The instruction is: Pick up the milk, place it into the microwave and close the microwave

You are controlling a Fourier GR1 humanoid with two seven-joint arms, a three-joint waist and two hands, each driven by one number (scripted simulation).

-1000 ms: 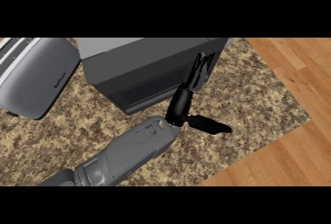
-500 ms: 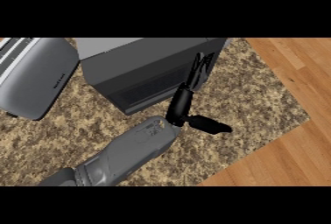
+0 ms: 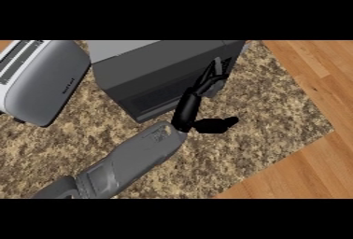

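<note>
Only my left hand (image 3: 187, 111) shows, its grey forearm coming in from the lower left. Its fingers (image 3: 209, 78) are partly bent and rest against the dark front face of the microwave (image 3: 148, 77) near its right end. The thumb (image 3: 217, 124) sticks out sideways to the right over the counter. The microwave's front looks flush and shut, and I cannot see inside it. The milk is nowhere in view. My right hand is out of the picture.
A silver toaster (image 3: 41, 81) stands to the left of the microwave. The speckled stone counter (image 3: 262, 116) ends at a slanted edge on the right, with wooden floor (image 3: 310, 158) beyond it.
The thumb has swung slightly upward to lie more level. The fingers have bent, and the arm and the microwave stay about where they were.
</note>
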